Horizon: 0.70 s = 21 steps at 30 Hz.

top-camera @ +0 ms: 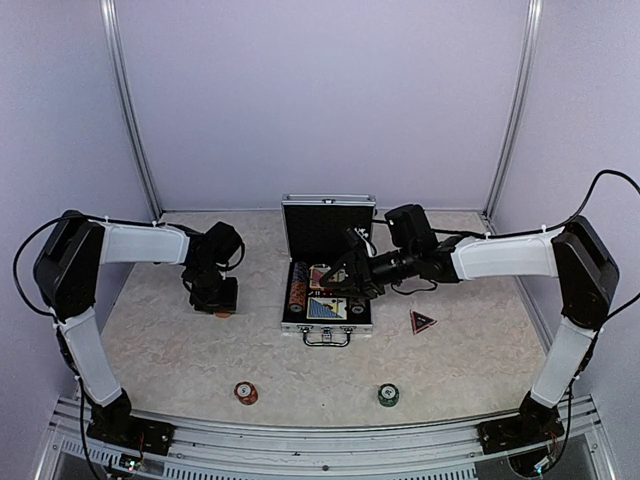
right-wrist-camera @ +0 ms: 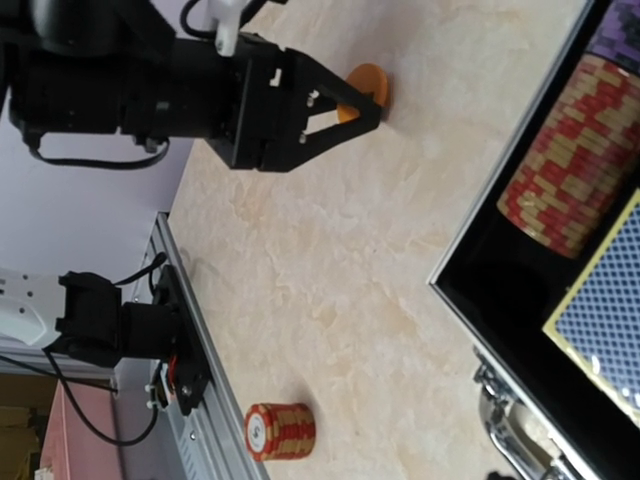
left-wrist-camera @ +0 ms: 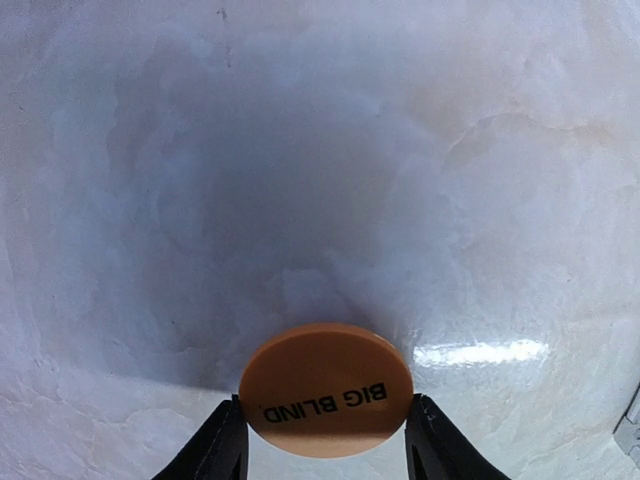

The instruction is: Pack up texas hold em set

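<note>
From my seat, the Big Blind disc (left-wrist-camera: 326, 390) lies on the table (top-camera: 170, 350) at about 9 o'clock from the open case (top-camera: 328, 222), well apart from it. The left gripper (left-wrist-camera: 326, 425) is down on it, and its fingers (left-wrist-camera: 222, 450) press the rim from both sides, so I read it as pinching the disc edge to edge. The right gripper (top-camera: 352, 282) hangs over the case's tray, its jaws partly spread and holding nothing.

I judge the disc to be light, stiff and smooth-faced plastic. It should be slippery if taken by the faces, so opposite points of the rim are the right hold. It is thin, so the grip sits low against the table, and a tilt on lifting could let it pop out.

My count:
- One disc is in view.
- There are three chip stacks:
  - a red-and-gold stack (right-wrist-camera: 565, 180) already in the case, at its 9 o'clock side;
  - a red stack (top-camera: 246, 392) loose at 7 o'clock from the case;
  - a green stack (top-camera: 388, 395) loose at 5 o'clock.
- There is one blue-backed deck (right-wrist-camera: 600, 320) in the tray, with what looks like a second deck at 12 o'clock from it, partly hidden under the right gripper.
- One red-black triangle marker (top-camera: 423, 321) lies outside the case, at about 4 o'clock.

The loose stacks will shed chips if squeezed unevenly — I'd grip them across the middle.
</note>
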Each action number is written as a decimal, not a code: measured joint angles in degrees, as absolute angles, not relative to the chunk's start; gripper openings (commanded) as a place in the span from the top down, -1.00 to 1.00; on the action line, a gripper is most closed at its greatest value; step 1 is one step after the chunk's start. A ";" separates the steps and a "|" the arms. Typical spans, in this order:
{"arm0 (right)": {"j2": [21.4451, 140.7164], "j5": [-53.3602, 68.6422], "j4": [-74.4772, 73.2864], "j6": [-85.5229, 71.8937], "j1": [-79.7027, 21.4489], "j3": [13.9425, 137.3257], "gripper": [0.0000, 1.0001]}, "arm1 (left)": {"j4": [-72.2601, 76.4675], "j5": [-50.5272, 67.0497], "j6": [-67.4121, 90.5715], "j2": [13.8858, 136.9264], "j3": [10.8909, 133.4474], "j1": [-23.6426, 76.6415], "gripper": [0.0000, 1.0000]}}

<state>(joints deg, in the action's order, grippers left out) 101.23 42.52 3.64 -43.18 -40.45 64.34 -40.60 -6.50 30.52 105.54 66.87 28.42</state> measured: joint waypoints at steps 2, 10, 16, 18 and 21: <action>101.25 42.52 3.49 -43.18 -40.47 64.58 -0.39 | -40.47 -6.52 30.44 104.71 66.89 28.73 -0.03; 101.91 42.48 3.22 -43.13 -40.47 66.39 -0.38 | -40.25 -6.50 30.04 102.30 67.29 31.66 -0.04; 103.90 42.57 3.07 -43.13 -40.49 68.23 -0.39 | -40.27 -6.46 29.87 101.38 68.42 33.67 -0.04; 104.77 42.63 3.05 -43.16 -40.49 68.99 -0.38 | -40.29 -6.44 29.87 101.08 69.12 34.54 -0.04; 106.10 42.96 3.07 -43.31 -40.49 70.26 -0.39 | -40.34 -6.26 29.89 100.73 70.39 35.94 -0.04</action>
